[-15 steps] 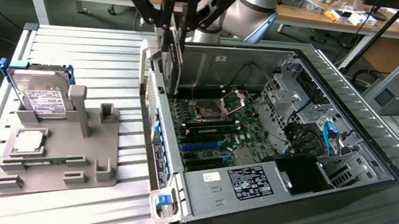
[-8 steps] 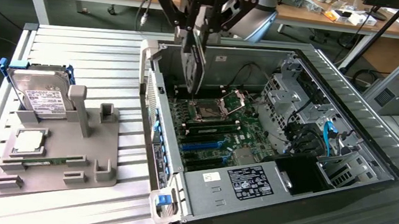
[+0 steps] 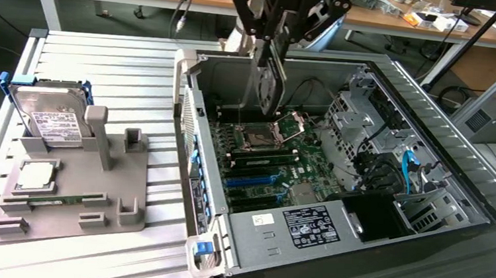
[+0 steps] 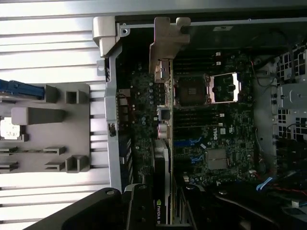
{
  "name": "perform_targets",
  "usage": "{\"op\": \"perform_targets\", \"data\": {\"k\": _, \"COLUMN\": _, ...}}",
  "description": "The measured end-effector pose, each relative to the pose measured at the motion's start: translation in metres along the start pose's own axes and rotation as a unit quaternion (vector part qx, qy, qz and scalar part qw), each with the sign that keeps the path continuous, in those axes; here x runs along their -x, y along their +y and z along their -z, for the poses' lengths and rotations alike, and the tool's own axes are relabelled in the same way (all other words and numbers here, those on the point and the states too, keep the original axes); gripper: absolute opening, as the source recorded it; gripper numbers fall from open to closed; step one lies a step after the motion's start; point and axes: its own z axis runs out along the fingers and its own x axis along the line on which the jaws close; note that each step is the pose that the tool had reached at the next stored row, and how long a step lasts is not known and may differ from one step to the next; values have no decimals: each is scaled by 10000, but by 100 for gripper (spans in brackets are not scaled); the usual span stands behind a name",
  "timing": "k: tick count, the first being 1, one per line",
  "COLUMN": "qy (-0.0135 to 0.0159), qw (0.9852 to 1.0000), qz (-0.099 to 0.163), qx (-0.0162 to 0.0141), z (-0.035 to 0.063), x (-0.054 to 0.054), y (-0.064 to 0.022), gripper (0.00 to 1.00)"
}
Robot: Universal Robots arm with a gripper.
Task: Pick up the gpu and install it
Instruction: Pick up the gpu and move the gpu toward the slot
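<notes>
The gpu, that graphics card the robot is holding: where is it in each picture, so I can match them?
Exterior view: the gpu hangs on edge from the hand, above the open computer case, near the picture's top middle.
Wrist view: the gpu is seen edge-on, reaching away from the hand over the motherboard, silver bracket at its far end.
Shared landmark: the square CPU socket on the motherboard.

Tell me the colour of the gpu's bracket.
Silver-grey; the gpu bracket shows best in the wrist view.
</notes>
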Motion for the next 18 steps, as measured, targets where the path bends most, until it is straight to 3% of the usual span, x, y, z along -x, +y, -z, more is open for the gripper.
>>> {"op": "perform_targets", "data": {"k": 10, "qy": 0, "qw": 10000, "qz": 0, "qx": 0, "z": -12, "x": 454, "y": 24, "gripper": 27}}
{"op": "perform_targets", "data": {"k": 18, "qy": 0, "qw": 10000, "qz": 0, "qx": 0, "z": -23, "x": 880, "y": 46, "gripper": 27}}
